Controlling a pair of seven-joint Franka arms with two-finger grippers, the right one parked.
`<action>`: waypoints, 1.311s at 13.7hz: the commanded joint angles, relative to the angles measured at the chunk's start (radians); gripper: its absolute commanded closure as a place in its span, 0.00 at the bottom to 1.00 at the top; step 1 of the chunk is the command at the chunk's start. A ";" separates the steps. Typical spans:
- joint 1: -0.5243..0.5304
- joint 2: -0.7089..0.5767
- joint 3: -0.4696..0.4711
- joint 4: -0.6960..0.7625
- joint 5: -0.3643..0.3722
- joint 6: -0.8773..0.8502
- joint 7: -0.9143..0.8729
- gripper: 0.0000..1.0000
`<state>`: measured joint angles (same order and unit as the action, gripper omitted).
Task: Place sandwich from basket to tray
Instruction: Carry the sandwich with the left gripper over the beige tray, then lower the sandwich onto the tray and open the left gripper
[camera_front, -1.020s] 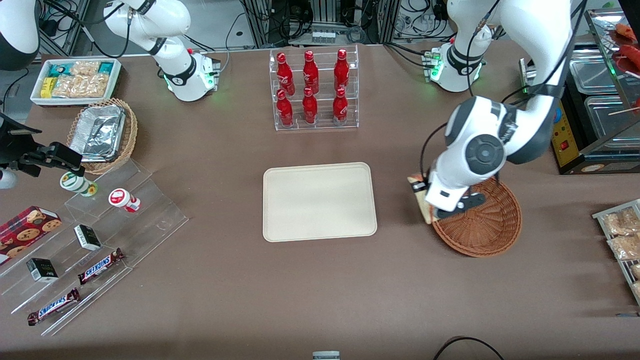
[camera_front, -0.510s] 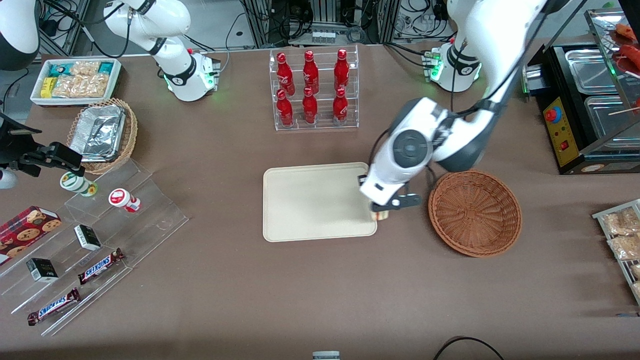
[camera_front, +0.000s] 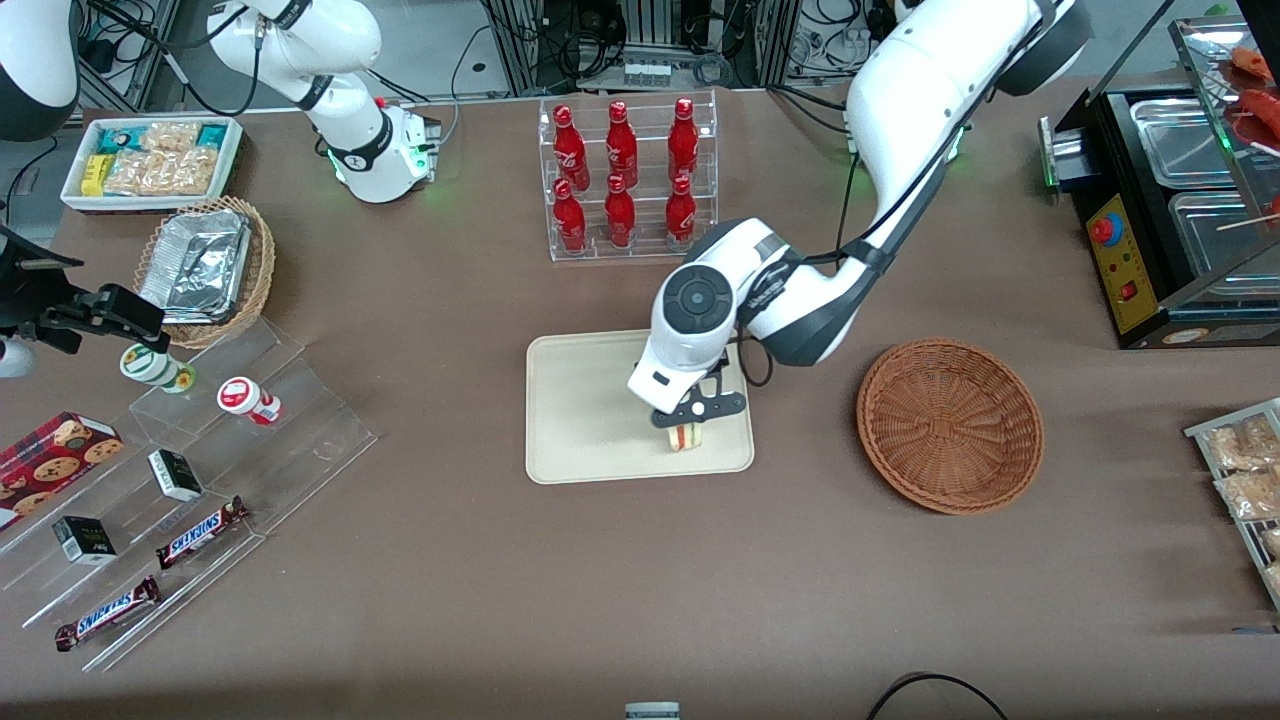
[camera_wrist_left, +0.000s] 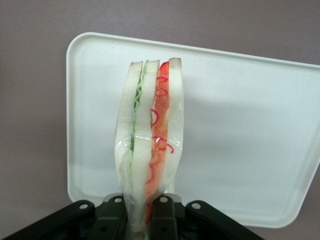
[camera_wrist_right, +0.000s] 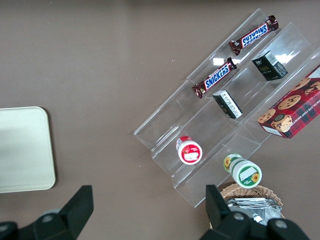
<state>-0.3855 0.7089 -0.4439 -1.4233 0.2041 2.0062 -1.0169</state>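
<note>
My left gripper (camera_front: 688, 425) is shut on the sandwich (camera_front: 684, 437), a wrapped wedge of pale bread with red and green filling. It holds it over the cream tray (camera_front: 590, 400), near the tray's edge nearest the front camera. In the left wrist view the sandwich (camera_wrist_left: 150, 150) stands pinched between the black fingers (camera_wrist_left: 162, 220), with the tray (camera_wrist_left: 240, 140) below it. The reddish-brown wicker basket (camera_front: 950, 425) stands beside the tray, toward the working arm's end, with nothing in it.
A clear rack of red bottles (camera_front: 625, 180) stands farther from the front camera than the tray. A clear stepped display (camera_front: 200, 470) with snack bars and cups, a tan basket of foil trays (camera_front: 205, 265) and a white bin (camera_front: 150, 160) lie toward the parked arm's end.
My left gripper has carried the sandwich from the basket's rim sideways to above the tray. The basket is left with nothing in it.
</note>
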 joint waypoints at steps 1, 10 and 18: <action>-0.039 0.082 0.001 0.095 0.077 -0.001 -0.055 1.00; -0.088 0.176 -0.007 0.176 0.069 0.005 -0.063 1.00; -0.102 0.198 -0.006 0.168 0.038 0.014 -0.101 1.00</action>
<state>-0.4733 0.8844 -0.4481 -1.2844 0.2485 2.0183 -1.0916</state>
